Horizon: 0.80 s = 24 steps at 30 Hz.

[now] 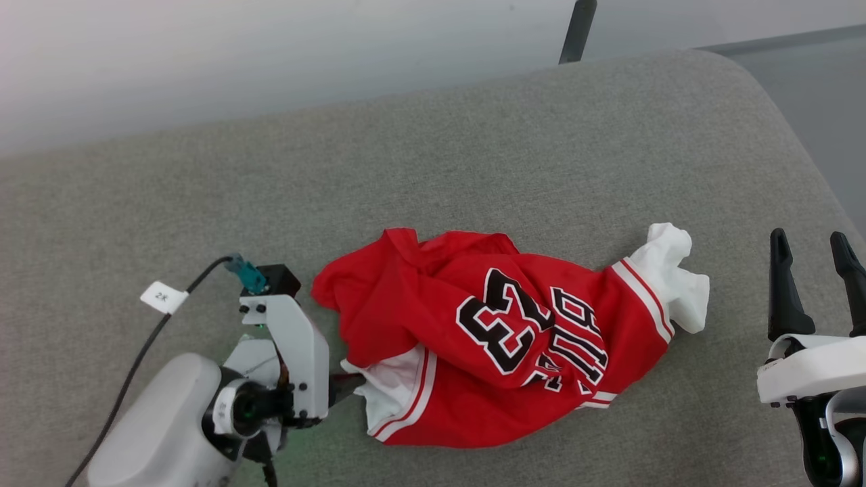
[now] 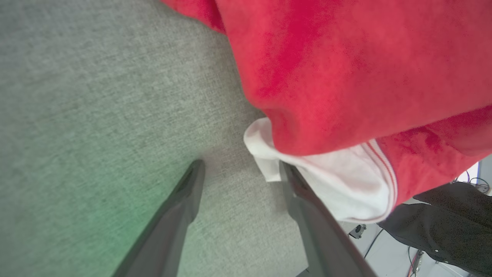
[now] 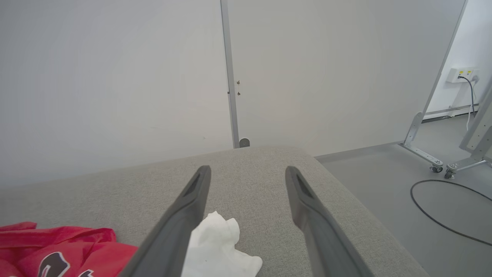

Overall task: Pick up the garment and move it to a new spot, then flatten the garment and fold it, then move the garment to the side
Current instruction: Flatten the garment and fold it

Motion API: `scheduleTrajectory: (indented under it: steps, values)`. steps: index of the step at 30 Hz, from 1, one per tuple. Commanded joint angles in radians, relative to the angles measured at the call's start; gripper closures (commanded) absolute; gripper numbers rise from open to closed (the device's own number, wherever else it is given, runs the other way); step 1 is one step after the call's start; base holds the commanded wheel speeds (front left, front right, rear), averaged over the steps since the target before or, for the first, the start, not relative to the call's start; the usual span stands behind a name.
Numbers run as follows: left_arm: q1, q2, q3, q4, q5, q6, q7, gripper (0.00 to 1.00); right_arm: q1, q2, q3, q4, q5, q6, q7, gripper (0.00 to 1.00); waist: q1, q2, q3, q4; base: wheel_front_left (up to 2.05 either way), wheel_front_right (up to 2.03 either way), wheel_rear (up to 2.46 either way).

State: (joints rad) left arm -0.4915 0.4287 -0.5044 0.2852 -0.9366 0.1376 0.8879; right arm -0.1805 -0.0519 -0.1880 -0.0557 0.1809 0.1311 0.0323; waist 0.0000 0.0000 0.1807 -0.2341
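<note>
Bare cushion (image 1: 473, 149) lies open all round the crumpled garment (image 1: 433, 304); the left tool (image 2: 240, 165) seemingly touches its edge.

A robotics lab or test room is suggested. A bare space is closed off by plain white partition panels (image 3: 115, 77) joined at a metal post (image 3: 229, 77). At the right of the right wrist view, a metal frame on castors (image 3: 423, 154) is parked on the grey floor (image 3: 384, 173), a loose cable (image 3: 412, 196) is looped there, and a wall socket box (image 3: 462, 74) is seen. A grey fabric-covered surface (image 1: 406, 169) stands before the panels.
</note>
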Motion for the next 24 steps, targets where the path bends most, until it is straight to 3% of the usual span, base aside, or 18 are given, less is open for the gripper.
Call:
scheduleTrajectory:
  steps: [1,5,6,8,9,24]
  values:
    - [0.001,-0.014,-0.001,0.014,-0.012,-0.003,0.0,0.0,-0.017,0.002,0.001,0.002,0.004,-0.001,-0.006,0.0,0.0,0.0,0.008,-0.006,0.0,0.0,0.0]
    - [0.0,-0.052,0.021,0.051,-0.057,0.005,-0.002,0.0,-0.019,0.003,0.002,0.009,0.005,-0.001,-0.01,0.0,0.0,0.0,0.013,-0.006,0.0,0.0,0.0]
    - [0.0,-0.061,0.028,0.058,-0.071,0.009,0.005,0.04,-0.02,0.002,0.002,0.01,0.006,-0.001,-0.011,0.0,0.0,0.0,0.014,-0.006,0.0,0.0,0.0]
    - [-0.003,-0.077,0.036,0.063,-0.098,0.0,0.017,0.61,-0.027,0.003,0.002,0.01,0.006,-0.001,-0.011,0.0,0.0,0.0,0.016,-0.003,0.0,0.0,0.0]
    - [-0.004,-0.085,0.046,0.064,-0.115,0.002,0.02,1.0,-0.03,0.003,0.003,0.011,0.008,-0.001,-0.012,0.0,0.0,0.0,0.017,-0.001,0.0,0.0,0.0]
    - [-0.033,-0.029,0.078,-0.016,-0.144,0.028,0.087,1.0,-0.024,0.002,-0.003,0.04,0.017,-0.001,-0.022,0.0,0.0,0.0,0.002,0.021,0.0,0.0,0.0]
